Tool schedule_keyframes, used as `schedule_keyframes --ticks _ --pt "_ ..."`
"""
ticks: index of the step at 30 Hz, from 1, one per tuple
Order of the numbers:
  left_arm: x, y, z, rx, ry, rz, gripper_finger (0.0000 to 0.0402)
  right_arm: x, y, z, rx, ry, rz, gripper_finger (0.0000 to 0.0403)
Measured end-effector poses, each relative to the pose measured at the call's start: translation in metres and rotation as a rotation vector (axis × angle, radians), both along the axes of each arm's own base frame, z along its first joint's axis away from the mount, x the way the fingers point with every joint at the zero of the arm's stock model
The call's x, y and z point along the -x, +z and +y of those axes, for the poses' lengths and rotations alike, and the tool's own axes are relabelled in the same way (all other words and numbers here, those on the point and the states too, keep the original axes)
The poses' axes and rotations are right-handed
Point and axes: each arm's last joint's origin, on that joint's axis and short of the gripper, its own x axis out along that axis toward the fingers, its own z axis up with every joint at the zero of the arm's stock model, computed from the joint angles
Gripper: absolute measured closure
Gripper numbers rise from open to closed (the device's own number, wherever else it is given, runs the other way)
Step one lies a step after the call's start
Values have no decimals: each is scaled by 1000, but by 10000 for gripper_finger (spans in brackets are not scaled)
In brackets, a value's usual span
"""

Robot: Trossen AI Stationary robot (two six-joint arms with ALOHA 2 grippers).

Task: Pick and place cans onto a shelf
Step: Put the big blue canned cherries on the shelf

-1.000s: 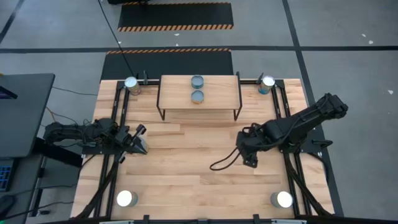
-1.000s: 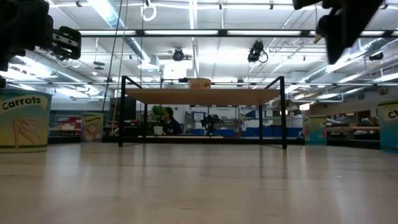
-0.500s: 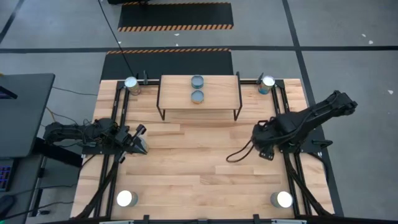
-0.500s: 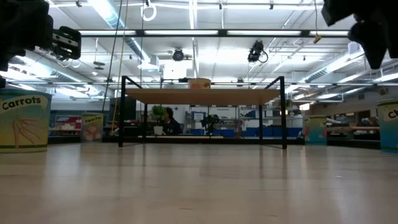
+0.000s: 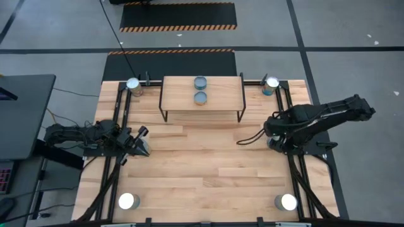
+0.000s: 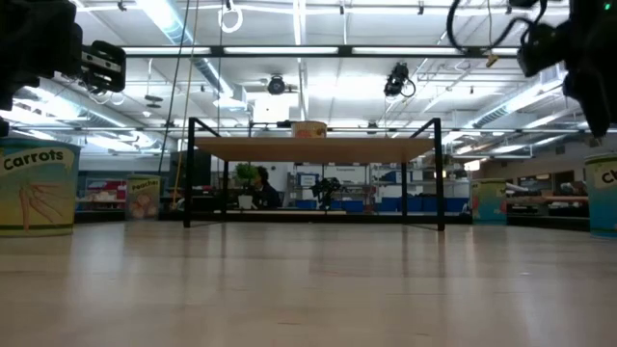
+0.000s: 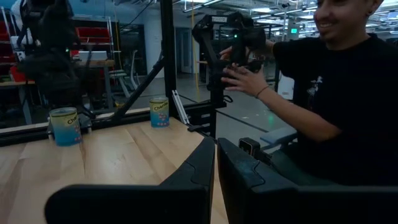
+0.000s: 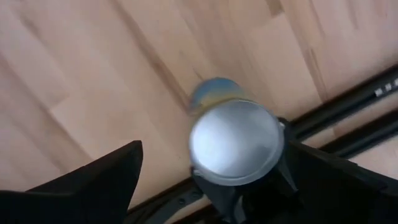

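The shelf (image 5: pixel 202 101) stands at the table's far middle with two blue-grey-topped cans (image 5: pixel 200 90) on its board. Silver-topped cans stand at the far left (image 5: pixel 133 85), far right (image 5: pixel 271 84), near left (image 5: pixel 128 201) and near right (image 5: pixel 288 202) corners. My right gripper (image 5: pixel 273 140) hangs open above the table's right side. Its wrist view looks down on a silver-topped can (image 8: pixel 236 142) between and beyond its spread fingers, apart from them. I cannot tell which can this is in the high view. My left gripper (image 5: pixel 142 147) waits shut and empty at the left side.
Black frame rails (image 5: pixel 291 170) run along both table sides, one right beside the can in the right wrist view (image 8: pixel 348 102). A person (image 7: pixel 336 106) stands beyond the table's right side, a hand on another arm. A loose cable (image 5: pixel 249 139) trails from my right arm.
My right gripper has swung from the table's middle toward the right edge and a little toward the far edge, its cable loop trailing after it. The cans and the shelf have stayed where they were.
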Motion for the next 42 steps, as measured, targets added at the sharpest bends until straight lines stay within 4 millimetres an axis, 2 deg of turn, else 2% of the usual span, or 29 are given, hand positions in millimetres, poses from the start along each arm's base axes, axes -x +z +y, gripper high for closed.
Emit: schedule_keyframes --ticks 3,9,13,19,29,42 --pt "0 0 0 0 0 0 374 1 -12 -9 -13 -20 38 3" --pt "0 0 0 0 0 0 374 -4 -12 -23 -39 -43 -22 3" --pt "0 0 0 0 0 0 374 -3 -14 -31 -78 -79 23 3" --pt "0 0 0 0 0 0 374 -11 -21 -42 -141 -87 78 3" --pt "0 0 0 0 0 0 374 -31 -43 -47 -288 -17 264 3" --pt "0 0 0 0 -1 0 374 -46 -66 -50 -348 9 421 21"
